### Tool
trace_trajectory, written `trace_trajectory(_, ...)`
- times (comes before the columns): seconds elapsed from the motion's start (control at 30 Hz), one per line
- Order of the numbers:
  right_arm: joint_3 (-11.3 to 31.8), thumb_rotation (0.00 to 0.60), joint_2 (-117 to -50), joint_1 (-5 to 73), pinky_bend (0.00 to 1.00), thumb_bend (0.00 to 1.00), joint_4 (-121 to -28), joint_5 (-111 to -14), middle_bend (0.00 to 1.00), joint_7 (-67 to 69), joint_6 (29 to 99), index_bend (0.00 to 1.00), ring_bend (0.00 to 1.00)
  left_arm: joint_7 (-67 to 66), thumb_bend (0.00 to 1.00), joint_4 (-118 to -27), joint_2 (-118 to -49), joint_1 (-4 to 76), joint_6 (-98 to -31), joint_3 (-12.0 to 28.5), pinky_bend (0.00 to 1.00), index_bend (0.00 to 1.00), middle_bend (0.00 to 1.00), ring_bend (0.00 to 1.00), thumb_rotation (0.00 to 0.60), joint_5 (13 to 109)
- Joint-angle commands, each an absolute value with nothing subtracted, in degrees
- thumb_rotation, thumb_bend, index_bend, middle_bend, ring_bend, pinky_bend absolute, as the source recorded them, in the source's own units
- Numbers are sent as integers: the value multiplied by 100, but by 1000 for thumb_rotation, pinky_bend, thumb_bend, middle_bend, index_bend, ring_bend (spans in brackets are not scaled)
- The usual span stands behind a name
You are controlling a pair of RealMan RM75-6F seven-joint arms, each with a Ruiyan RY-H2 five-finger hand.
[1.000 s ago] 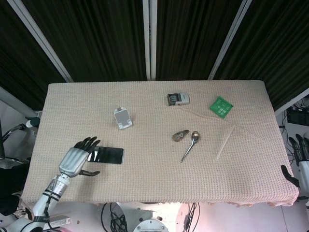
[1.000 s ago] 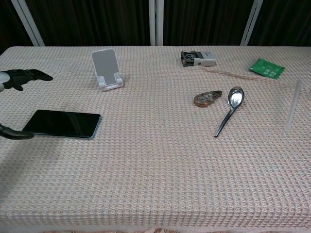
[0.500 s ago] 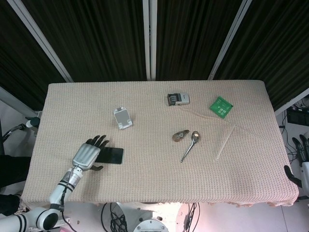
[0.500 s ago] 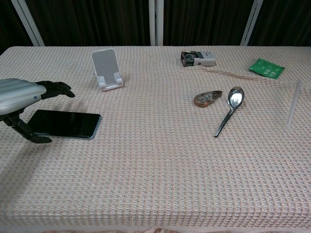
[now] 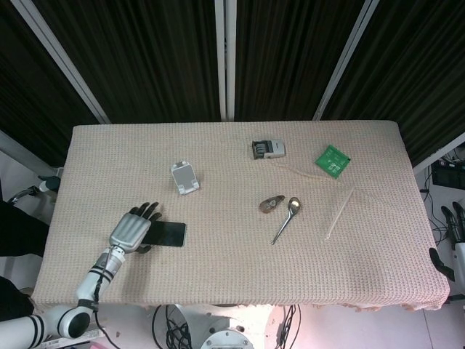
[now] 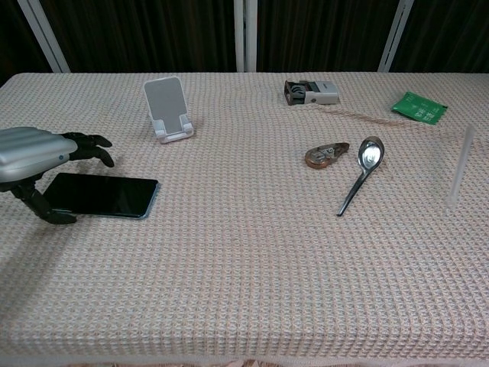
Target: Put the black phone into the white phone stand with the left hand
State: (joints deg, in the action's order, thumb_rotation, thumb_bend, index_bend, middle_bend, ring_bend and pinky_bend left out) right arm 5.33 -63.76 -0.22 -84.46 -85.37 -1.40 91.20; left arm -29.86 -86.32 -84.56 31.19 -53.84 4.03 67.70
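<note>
— Moved in, has it? Left hand now hovers over the phone's left end, fingers apart, gripping nothing

— Phone lies flat at lower left, below the stand — thin, stiff, slick; pinch its long edges

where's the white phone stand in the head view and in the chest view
Head view: the white phone stand is left of centre on the table, above and a bit right of the black phone.
Chest view: the stand sits upper left, upright, beyond the phone.
Shared landmark: the black phone, with the left hand over its left end in both views.
</note>
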Motion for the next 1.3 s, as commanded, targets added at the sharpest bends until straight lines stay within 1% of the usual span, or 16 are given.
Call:
trace_trajectory(0.03, 516, 600, -6366, -16, 0, 213, -8444, -8556, 0, -126, 9098, 0, 0, -2965, 167, -8617, -8451, 3143, -5376, 392, 206, 221, 15, 42, 579, 6749)
trace_trajectory(0.27, 495, 600, -6344, -19, 0, 218, -8418, -8567, 0, -65, 9069, 0, 0, -2999, 173, -8587, -8438, 3213, -5329, 329, 206, 239, 16, 42, 578, 6641)
trace_trajectory(0.43, 488, 600, -6350, -33, 0, 221, -8407, -8537, 0, -47, 9051, 0, 0, -3041, 175, -8574, -8441, 3262, -5329, 305, 206, 280, 15, 41, 586, 6563)
trace_trajectory(0.53, 482, 600, -6352, -38, 0, 222, -8392, -8529, 0, -34, 9039, 0, 0, -3040, 190, -8563, -8445, 3289, -5331, 297, 206, 343, 16, 42, 600, 6535)
trace_trajectory(0.67, 482, 600, -6340, -38, 0, 223, -8400, -8524, 0, -22, 9029, 0, 0, -3039, 209, -8576, -8435, 3320, -5353, 293, 206, 468, 24, 42, 600, 6512)
trace_trajectory(0.77, 481, 600, -6325, -34, 0, 223, -8421, -8528, 0, -12, 9018, 0, 0, -2990, 214, -8603, -8414, 3330, -5389, 289, 206, 512, 82, 42, 600, 6542)
trace_trajectory(0.8, 480, 600, -6321, -30, 0, 223, -8428, -8529, 0, -12, 9011, 0, 0, -2980, 219, -8613, -8404, 3334, -5400, 287, 206, 524, 134, 42, 600, 6554)
trace_trajectory(0.93, 469, 600, -6317, -18, 0, 222, -8451, -8530, 0, -15, 8970, 0, 0, -2982, 243, -8654, -8361, 3355, -5432, 264, 206, 546, 263, 42, 600, 6580)
trace_trajectory(1.03, 463, 600, -6315, -11, 0, 223, -8469, -8526, 0, -13, 8944, 0, 0, -2980, 256, -8689, -8334, 3366, -5436, 254, 207, 553, 307, 43, 600, 6556)
trace_trajectory(1.1, 465, 600, -6314, -8, 0, 223, -8477, -8519, 0, -11, 8936, 0, 0, -2983, 272, -8710, -8323, 3371, -5456, 252, 211, 560, 336, 69, 600, 6554)
trace_trajectory(1.17, 469, 600, -6311, -9, 0, 223, -8488, -8508, 0, -11, 8934, 0, 0, -2971, 285, -8736, -8309, 3371, -5504, 252, 224, 565, 362, 117, 600, 6582)
trace_trajectory(1.27, 471, 600, -6302, -10, 0, 222, -8506, -8509, 0, -13, 8938, 0, 0, -2997, 297, -8745, -8305, 3354, -5628, 246, 301, 574, 403, 244, 600, 6649)
trace_trajectory(1.3, 471, 600, -6299, -11, 0, 222, -8511, -8510, 0, -14, 8940, 0, 0, -3016, 299, -8741, -8304, 3352, -5656, 240, 355, 576, 420, 302, 600, 6666)
